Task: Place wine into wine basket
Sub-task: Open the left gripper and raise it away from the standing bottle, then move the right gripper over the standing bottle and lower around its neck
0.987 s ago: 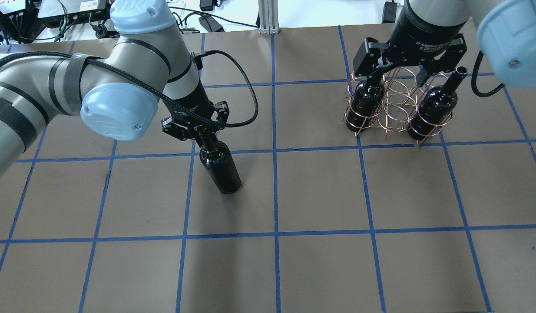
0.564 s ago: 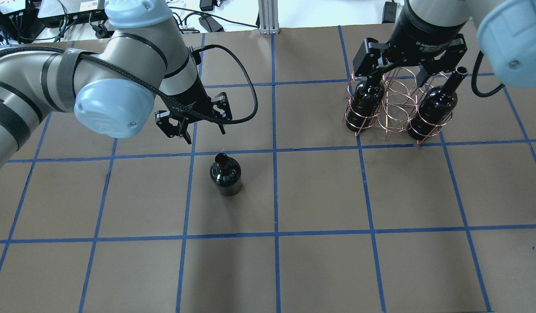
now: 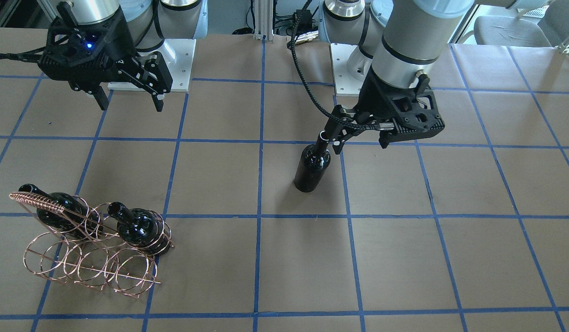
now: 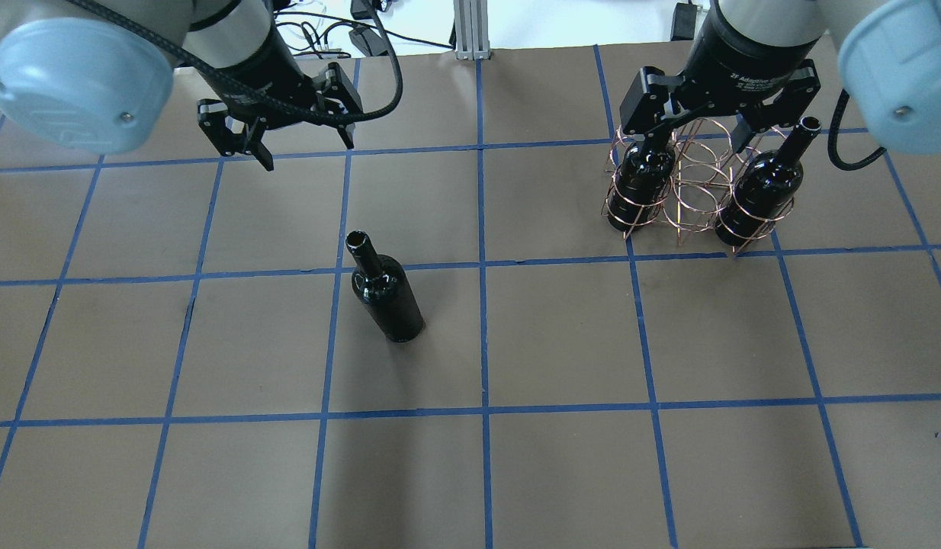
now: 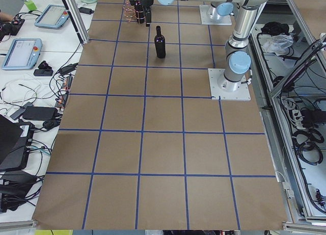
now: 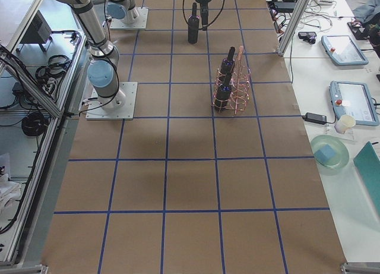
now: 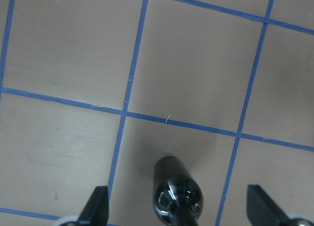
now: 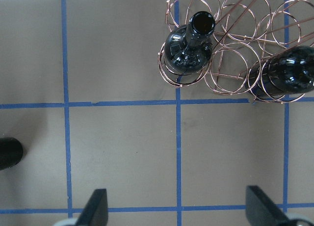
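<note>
Letting go is the change: a second ago the left gripper (image 4: 308,152) clamped the neck of the wine (image 4: 386,293); now its jaws stand spread and empty, drawn up and clear of the bottle. The wine stands upright by itself on the table (image 4: 562,343), well apart from the wine basket (image 4: 699,164). The basket holds two other bottles (image 4: 644,183) in its outer rings; the centre rings are vacant. The right gripper (image 4: 695,137) hangs over the basket, fingers apart, holding nothing, unmoved. Reading: the bottle is parked, not delivered, probably a staging spot for the right arm or a regrasp.
</note>
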You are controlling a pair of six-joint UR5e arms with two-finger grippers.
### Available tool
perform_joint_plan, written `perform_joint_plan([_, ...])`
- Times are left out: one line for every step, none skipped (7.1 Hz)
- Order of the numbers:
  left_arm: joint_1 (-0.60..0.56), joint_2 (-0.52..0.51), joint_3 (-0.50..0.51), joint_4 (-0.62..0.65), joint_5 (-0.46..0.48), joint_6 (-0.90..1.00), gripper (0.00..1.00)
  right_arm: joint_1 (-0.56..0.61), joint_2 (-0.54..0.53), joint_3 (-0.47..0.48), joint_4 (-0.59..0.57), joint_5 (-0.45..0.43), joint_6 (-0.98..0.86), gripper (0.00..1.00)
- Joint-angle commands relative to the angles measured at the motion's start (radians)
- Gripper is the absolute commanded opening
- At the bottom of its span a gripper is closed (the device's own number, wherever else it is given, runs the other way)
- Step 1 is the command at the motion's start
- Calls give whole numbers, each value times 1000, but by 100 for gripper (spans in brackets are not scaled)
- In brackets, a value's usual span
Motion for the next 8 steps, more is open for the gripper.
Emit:
perform_joint_plan([127,10,19,-13,0,183,100,0,0,-1,4,-9,-1,100])
perform_joint_plan([160,18,18,-16,1,204,100,-1,-1,-7,4,-8,-1,100])
perform_joint_plan([166,36,18,-28,42,248,100,-3,-1,-24,4,-31,-18,100])
perform_joint_plan([169,44,16,-30,71,273,100,-3,8,-21,4,-26,-33,100])
perform_joint_plan([196,45,15,-30,69,273,100,2,13,-21,-19,-31,-32,100])
perform_joint_plan([230,21,6,-19,57,277,100,5,31,-21,-9,-28,-13,100])
perform_joint_plan([240,31,1,-23,67,277,100,13,52,-33,-8,-8,26,100])
perform_joint_plan([240,48,-1,-33,73,276,100,25,87,-70,-12,26,54,100])
